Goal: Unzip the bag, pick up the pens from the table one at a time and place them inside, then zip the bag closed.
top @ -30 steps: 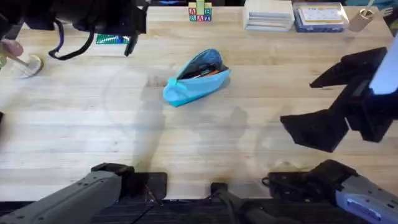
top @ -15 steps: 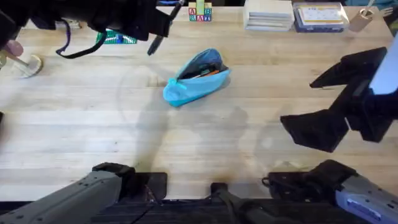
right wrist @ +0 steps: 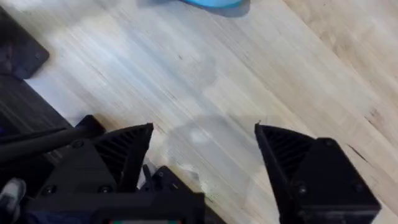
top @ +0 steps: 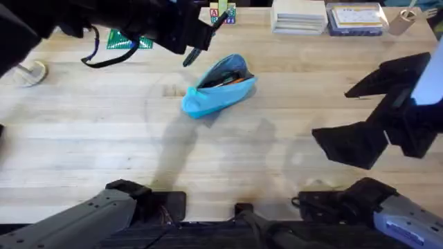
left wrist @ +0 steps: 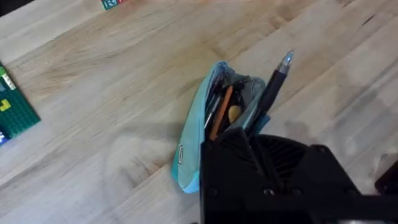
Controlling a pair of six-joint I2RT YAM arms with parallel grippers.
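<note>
Nearest the bases, the right gripper [right wrist: 204,155] hangs with fingers spread wide and empty over bare table [top: 104,145], well to the right of the bag [top: 218,93], likely parked clear. The bag lies unzipped, an orange pen [left wrist: 219,112] already inside. Just beyond the bag, the left gripper [left wrist: 264,134] pinches the dark pen [left wrist: 273,84], tip angled outward, seemingly for dropping it in.

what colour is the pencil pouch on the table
Light blue; the pouch shows best in the overhead view.
</note>
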